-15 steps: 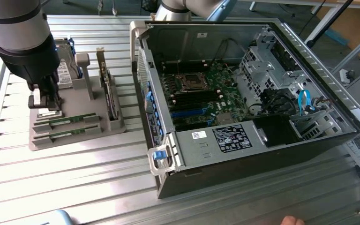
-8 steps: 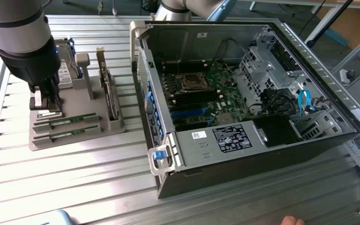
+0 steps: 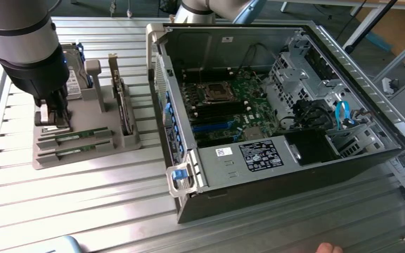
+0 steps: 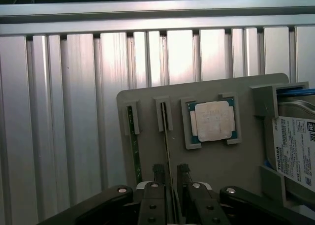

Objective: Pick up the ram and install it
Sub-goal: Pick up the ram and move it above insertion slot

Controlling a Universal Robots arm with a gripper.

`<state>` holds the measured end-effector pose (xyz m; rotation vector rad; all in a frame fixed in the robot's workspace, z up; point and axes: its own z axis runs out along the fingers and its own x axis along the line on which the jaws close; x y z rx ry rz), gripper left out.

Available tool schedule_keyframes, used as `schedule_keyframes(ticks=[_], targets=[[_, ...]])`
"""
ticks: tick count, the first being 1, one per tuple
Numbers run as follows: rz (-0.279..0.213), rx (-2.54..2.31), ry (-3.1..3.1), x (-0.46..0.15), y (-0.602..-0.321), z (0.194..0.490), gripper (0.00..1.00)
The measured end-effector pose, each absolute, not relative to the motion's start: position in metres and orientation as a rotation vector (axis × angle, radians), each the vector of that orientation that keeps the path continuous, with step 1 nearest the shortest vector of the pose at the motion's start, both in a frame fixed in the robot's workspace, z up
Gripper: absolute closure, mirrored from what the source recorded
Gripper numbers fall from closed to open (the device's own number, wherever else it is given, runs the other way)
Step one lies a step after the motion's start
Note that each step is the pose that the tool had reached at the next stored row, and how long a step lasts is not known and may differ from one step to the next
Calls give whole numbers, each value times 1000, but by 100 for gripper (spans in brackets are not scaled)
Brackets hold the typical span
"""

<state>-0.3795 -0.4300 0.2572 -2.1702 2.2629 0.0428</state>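
Table: slatted aluminium bench (image 3: pixel 83 211) carrying all items.
Computer case (image 3: pixel 273 184): lies on its side toward the exterior view's right, side panel off, motherboard (image 3: pixel 238 105) exposed.
Arm (image 3: pixel 19 37): stands over the exterior view's left end of the bench, wrist pointing down at the holder.
Holder (image 4: pixel 221 171): grey slotted tray just beside the case, on the exterior view's left of it.
Hard drive (image 4: pixel 295 151): stands on edge in the holder, white label visible.
Expansion card (image 3: pixel 122 100): upright in its slot, on the holder side nearest the case.
Gripper (image 4: pixel 171 172): lowered to the holder. Fingers (image 4: pixel 158 171) are apart, one on each side of the ram. A gap shows on both sides and nothing is gripped.
Ram (image 4: pixel 167 141): seated on edge in its holder slot, running between the fingers, not lifted.
Second stick (image 4: pixel 133 146): in the neighbouring slot, on the far side from the processor.
Processor (image 4: pixel 212 120): flat in its square recess, between the ram and the hard drive.
Fingertip (image 3: pixel 327 247): a person's, at the exterior view's lower edge, well apart from the work.
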Motion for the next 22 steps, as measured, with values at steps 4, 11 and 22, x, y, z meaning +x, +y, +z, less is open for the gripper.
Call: schedule_keyframes(ticks=[4,11,22], targets=[[41,-2169,2262,-379,-430,257,76],[34,-2167,2258,-379,-430,257,76],[32,-2166,2257,-380,-432,257,76]])
